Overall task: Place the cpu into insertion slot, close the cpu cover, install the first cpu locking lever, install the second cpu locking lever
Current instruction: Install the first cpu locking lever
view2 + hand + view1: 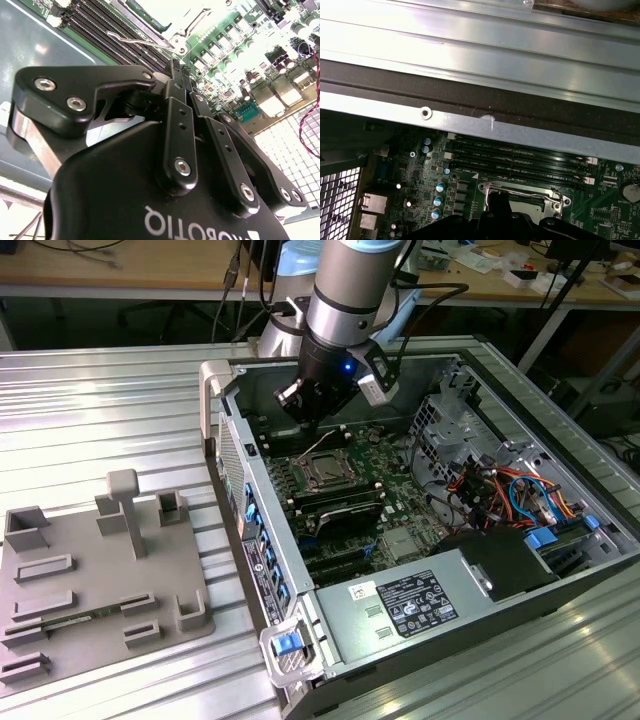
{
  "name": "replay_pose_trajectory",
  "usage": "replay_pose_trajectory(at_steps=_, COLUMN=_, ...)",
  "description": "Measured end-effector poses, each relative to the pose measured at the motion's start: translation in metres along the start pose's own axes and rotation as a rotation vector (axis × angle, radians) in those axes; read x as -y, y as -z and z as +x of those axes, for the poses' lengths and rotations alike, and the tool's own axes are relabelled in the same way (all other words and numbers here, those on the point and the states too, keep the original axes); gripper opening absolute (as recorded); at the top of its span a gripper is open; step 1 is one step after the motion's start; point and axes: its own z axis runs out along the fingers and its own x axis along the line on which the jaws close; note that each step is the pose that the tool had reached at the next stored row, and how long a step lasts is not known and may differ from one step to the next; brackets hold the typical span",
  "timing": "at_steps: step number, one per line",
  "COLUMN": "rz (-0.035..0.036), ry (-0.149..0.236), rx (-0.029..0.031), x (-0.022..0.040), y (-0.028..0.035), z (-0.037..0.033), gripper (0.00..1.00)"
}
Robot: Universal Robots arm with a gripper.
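Case: I am looking into the open case (255, 540).
Slot: I am seeing the slot (326, 473) at the case's middle, cover (309, 478) lying flat.
Pincer: I am holding the pincer (312, 420) just above the slot's far edge, fingers (175, 107) pressed together, nothing between.

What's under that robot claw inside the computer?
Below the gripper sits the insertion slot with its silver cpu cover, on the green motherboard. In the first wrist view the gripper hides part of the slot.
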Motion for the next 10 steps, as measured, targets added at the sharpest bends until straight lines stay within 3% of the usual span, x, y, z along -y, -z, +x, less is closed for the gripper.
replay_pose_trajectory(at_steps=10, rz=-0.0002, ry=0.001, rx=0.0001, x=0.0000, y=-0.0009, z=-0.0001, gripper=0.11)
